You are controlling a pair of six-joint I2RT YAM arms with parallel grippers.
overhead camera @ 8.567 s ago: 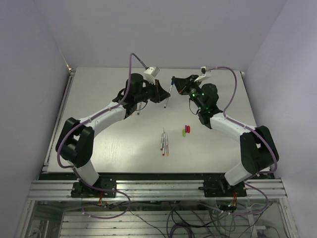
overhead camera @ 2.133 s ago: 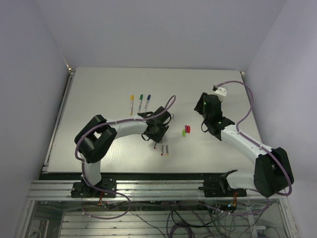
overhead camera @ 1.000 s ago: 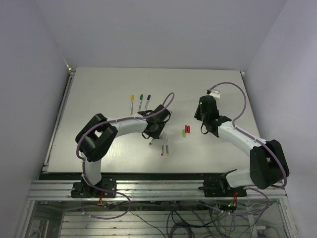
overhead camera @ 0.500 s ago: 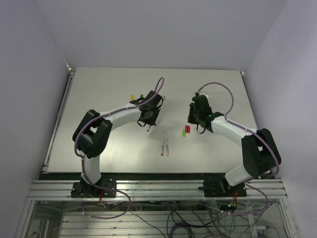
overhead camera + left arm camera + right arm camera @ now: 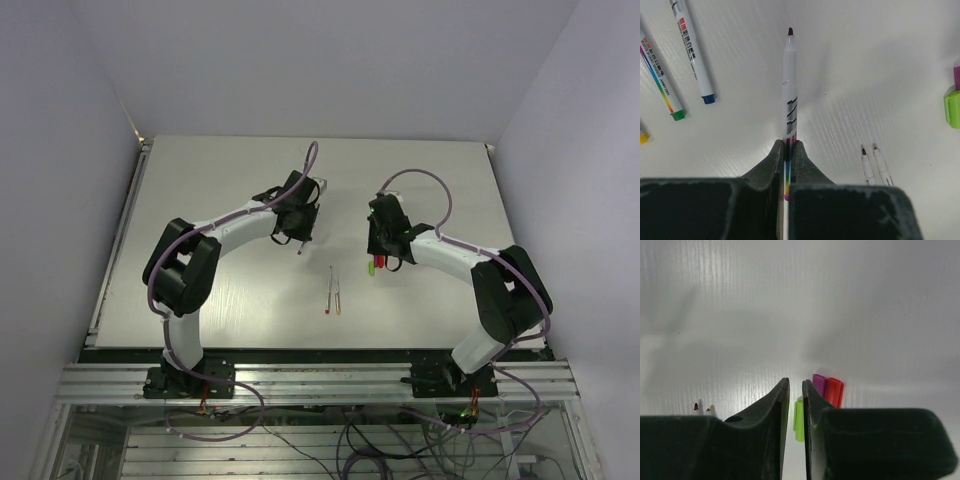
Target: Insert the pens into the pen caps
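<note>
White pen (image 5: 789, 95) clamped in left jaws points over bare table (image 5: 865, 60); right jaws, narrowly apart, hover above green cap (image 5: 799, 420).

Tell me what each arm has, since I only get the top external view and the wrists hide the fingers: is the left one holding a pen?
Observer: Yes, the left fingers are shut on an uncapped pen, dark tip pointing away from the wrist.
Operator: And the right?
Observer: The light green cap lies on the table below the right fingers; it is not pinched.
Operator: Other caps nearby?
Observer: A purple cap and a red cap lie side by side just past those fingers.
</note>
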